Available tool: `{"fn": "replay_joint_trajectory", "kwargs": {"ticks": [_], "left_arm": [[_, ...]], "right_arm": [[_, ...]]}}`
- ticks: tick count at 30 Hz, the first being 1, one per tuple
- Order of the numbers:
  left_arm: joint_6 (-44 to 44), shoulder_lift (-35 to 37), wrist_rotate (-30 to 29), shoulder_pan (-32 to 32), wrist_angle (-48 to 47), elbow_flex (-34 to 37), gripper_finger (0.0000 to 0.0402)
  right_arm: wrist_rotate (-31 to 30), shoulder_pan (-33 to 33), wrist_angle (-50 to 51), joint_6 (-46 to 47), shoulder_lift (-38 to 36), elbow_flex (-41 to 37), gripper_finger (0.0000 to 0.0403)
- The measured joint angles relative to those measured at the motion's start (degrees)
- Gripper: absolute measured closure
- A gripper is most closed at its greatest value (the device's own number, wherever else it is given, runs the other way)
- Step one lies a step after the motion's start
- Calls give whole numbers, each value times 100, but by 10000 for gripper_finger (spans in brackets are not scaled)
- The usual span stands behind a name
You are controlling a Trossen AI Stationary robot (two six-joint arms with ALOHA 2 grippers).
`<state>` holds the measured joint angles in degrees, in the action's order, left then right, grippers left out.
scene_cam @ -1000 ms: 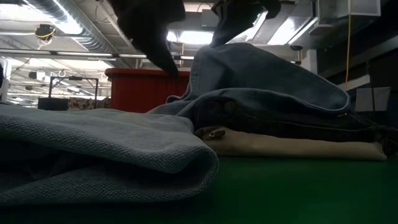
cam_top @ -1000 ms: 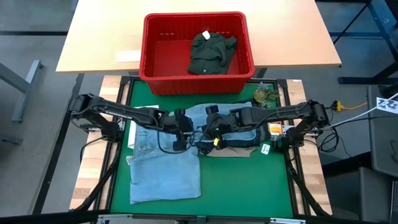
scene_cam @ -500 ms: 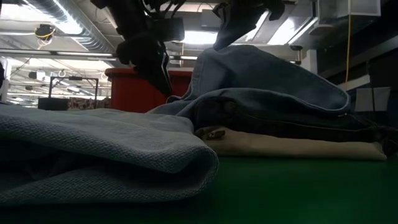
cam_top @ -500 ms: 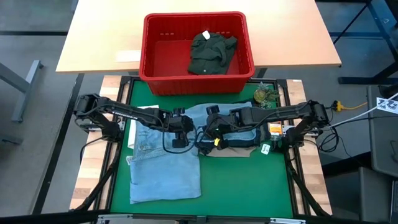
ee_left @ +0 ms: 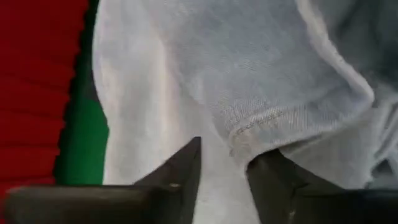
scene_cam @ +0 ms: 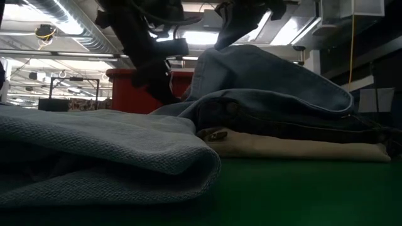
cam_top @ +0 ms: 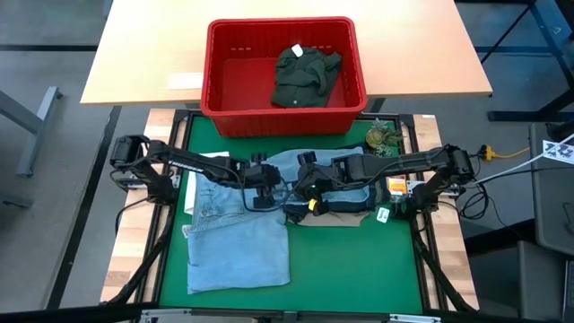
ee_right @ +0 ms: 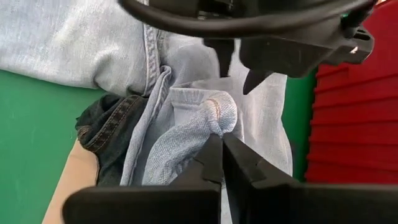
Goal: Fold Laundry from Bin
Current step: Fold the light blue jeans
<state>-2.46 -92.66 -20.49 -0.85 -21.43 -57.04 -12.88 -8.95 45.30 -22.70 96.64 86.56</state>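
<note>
The red bin point(cam_top: 285, 76) stands on the wooden table beyond the green mat point(cam_top: 350, 260), and only a dark olive-green garment point(cam_top: 305, 74) lies inside it, toward its right half. On the mat just in front of the bin, light blue jeans point(cam_top: 238, 247) are spread flat on the left side, with one part drawn up toward the middle over a stack of dark navy jeans point(scene_cam: 295, 122) on folded beige trousers point(scene_cam: 301, 148). The right gripper point(ee_right: 222, 163) sits near the middle of the mat in front of the bin, its fingers pressed together on a bunched fold of the light blue denim, pinching it up off the stack. The left gripper point(cam_top: 260, 193) hangs just beside it, on the side toward the spread jeans, pointing down at the same raised cloth; its fingers point(ee_left: 180, 171) stand apart with a hemmed edge of the denim between them, not clamped on it. In the low view the lifted denim arches above the stack, with the bin behind it.
</note>
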Motion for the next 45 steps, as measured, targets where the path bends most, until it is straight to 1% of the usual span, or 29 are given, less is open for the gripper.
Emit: {"fn": "replay_joint_trajectory", "kwargs": {"ticks": [2, 4, 5, 8, 10, 14, 18, 20, 25, 28, 31, 35, 38, 40, 42, 45], "left_arm": [[-88, 0, -20, -71, 144, -2, 330], [-114, 0, -169, -132, 187, -2, 377], [-116, 1, -252, -160, 259, -2, 388], [-317, 38, -497, -256, 426, -2, 393], [-561, 42, -577, -341, 671, -2, 397], [-1129, 42, -575, -616, 1320, -2, 398], [-1554, 42, -519, -929, 2097, -4, 399], [-1637, 42, -326, -1080, 2544, -31, 399], [-1613, 42, 645, -1346, 3757, -120, 400], [-1631, 42, 1019, -1401, 4403, -121, 400], [-1831, 44, 1117, -1458, 4519, -125, 401], [-2187, 44, 1096, -1619, 4338, -125, 401], [-2522, 46, 1097, -1781, 3953, -125, 401], [-2642, 44, 1100, -1902, 3703, -125, 401], [-2724, 44, 1106, -2007, 3493, -125, 401], [-2786, 44, 1123, -2115, 3099, -125, 396]], "right_arm": [[-3, 0, 49, 0, 0, 0, 402], [-8, 0, 126, 0, 0, 0, 402], [-13, 0, 202, 0, 0, 0, 402], [-173, 0, 412, 87, -5, 0, 402], [-395, 0, 572, 219, -48, 0, 402], [-970, 0, 788, 381, -205, 0, 402], [-1325, 0, 1050, 435, -480, 138, 402], [-1530, 0, 1197, 439, -607, 290, 402], [-2140, 0, 1575, 676, -926, 692, 402], [-2262, 0, 1664, 879, -1109, 854, 402], [-1953, 0, 1584, 1034, -1259, 870, 402], [-1121, -1, 1576, 1339, -1271, 868, 402], [-481, -2, 1353, 1406, -1184, 799, 402], [-158, -2, 1179, 1412, -1053, 724, 402], [57, -7, 993, 1411, -891, 672, 402], [154, -11, 796, 1412, -634, 627, 402]]}}
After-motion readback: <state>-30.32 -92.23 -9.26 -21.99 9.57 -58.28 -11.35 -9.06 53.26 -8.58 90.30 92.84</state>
